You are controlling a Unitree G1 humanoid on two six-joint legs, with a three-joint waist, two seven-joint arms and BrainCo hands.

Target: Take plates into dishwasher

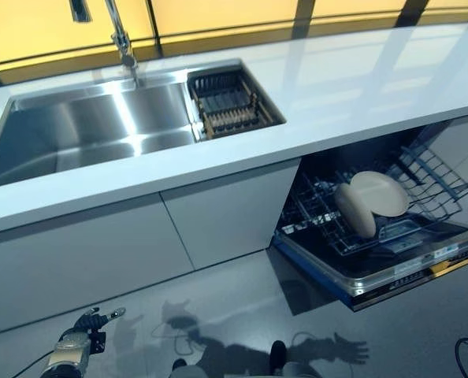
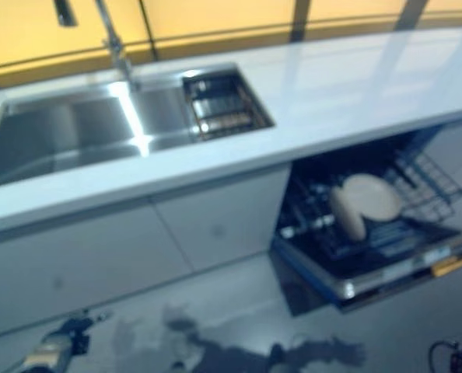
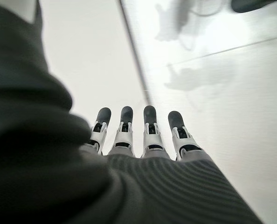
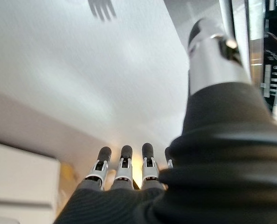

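Both plates sit in the dishwasher rack, lower right; my left hand and right hand hang with straight, empty fingers, so I'd check the worktop for more.

You will find no text, label, number or sign that can be read here; the control strip along the open dishwasher door carries small pale marks, but they are too small to make out.

White countertop, steel sink, yellow-lit windows, grey floor.
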